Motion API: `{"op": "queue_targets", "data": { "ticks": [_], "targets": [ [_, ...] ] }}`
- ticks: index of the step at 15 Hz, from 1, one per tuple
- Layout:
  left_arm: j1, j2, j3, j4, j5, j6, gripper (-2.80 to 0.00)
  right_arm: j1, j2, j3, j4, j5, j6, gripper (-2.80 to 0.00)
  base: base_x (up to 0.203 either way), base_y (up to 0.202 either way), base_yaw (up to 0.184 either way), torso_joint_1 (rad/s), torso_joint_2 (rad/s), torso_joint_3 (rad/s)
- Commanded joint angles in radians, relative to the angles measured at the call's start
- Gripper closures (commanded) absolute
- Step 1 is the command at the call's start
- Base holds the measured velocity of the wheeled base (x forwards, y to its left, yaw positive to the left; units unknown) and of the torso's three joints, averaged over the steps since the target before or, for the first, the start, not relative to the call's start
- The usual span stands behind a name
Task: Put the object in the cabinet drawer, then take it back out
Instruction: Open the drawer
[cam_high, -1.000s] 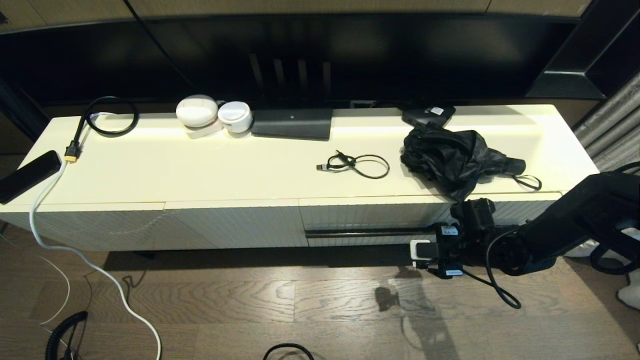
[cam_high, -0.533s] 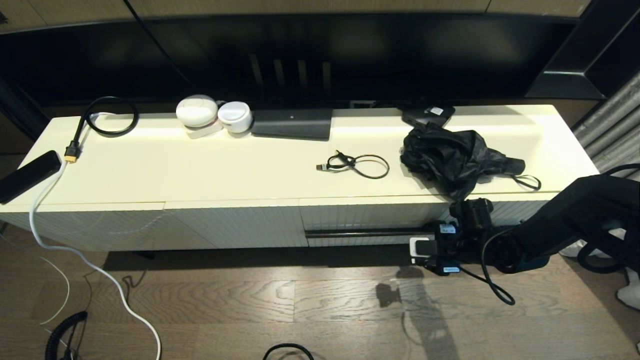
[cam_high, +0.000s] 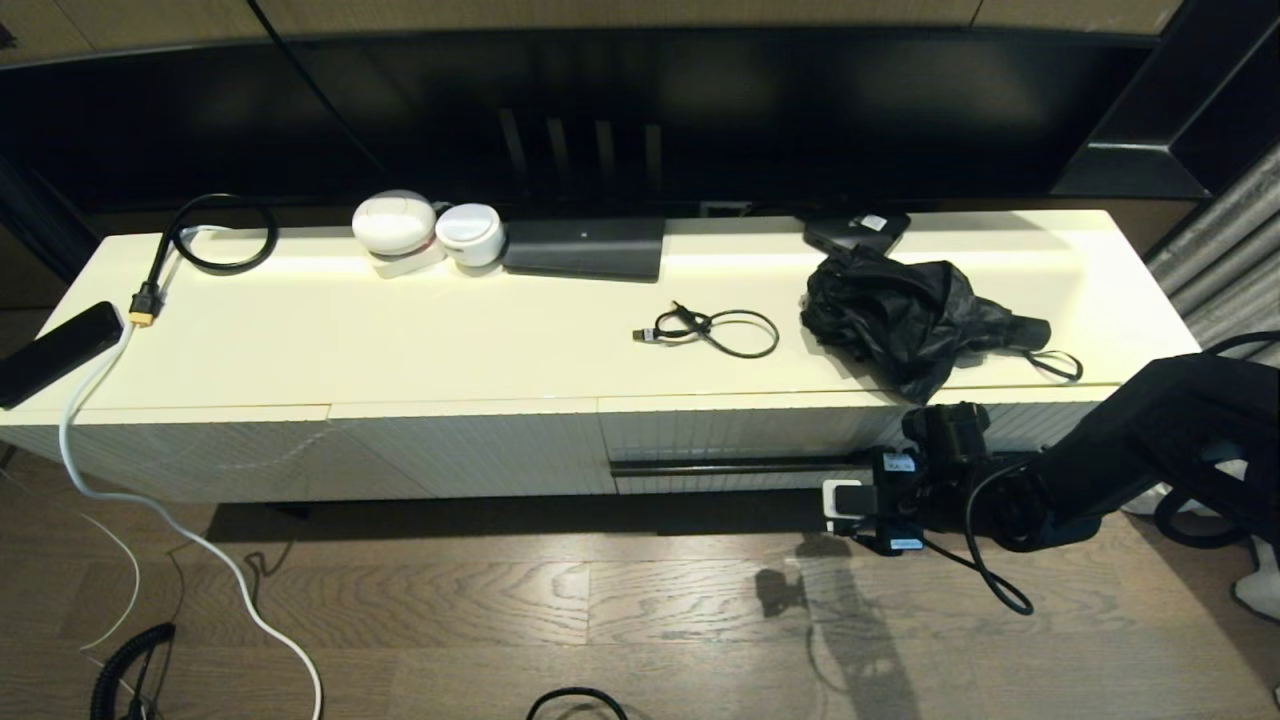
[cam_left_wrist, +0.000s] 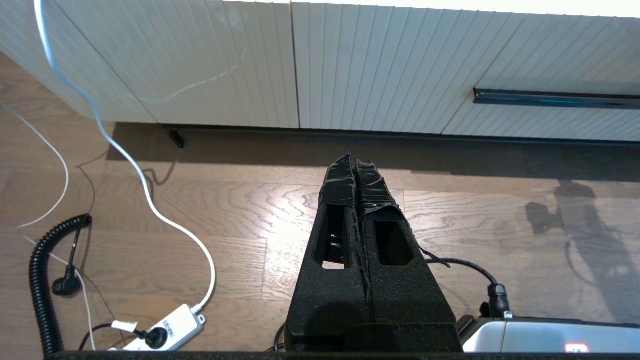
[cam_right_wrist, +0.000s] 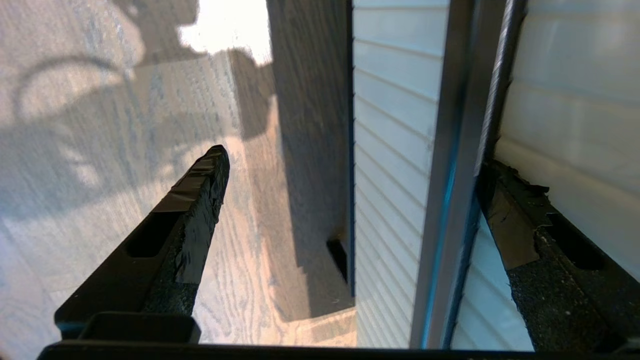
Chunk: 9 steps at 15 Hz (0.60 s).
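Low cream cabinet (cam_high: 420, 360) on your wood floor (cam_high: 600, 620). Left gripper (cam_left_wrist: 356, 165): parked above the floor, fingers pressed together, empty. Cable (cam_high: 712, 330) and black umbrella (cam_high: 905, 315): on the cabinet top. Drawer (cam_high: 740, 432): closed, right of centre. Right gripper (cam_right_wrist: 350, 160): spread wide, straddling your drawer's handle (cam_right_wrist: 450, 200).

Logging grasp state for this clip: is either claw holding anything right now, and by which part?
Nothing is held. The right claw is open, straddling the drawer's black handle strip without clamping it. The left claw is shut on nothing, over the floor.
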Motion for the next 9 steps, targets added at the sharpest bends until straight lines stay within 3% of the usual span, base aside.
{"op": "queue_targets", "data": {
  "ticks": [1,9],
  "targets": [
    [0.0,0.0,0.0,0.0,0.001,-0.001,0.0,0.001,-0.007,0.018,0.003,0.0,-0.008,-2.8,0.0,0.0,0.0,0.0,0.0,0.0],
    [0.001,0.0,0.001,-0.001,0.001,-0.001,0.0,0.003,-0.027,0.097,0.003,-0.003,-0.008,-2.8,0.0,0.0,0.0,0.0,0.0,0.0]
  ]
}}
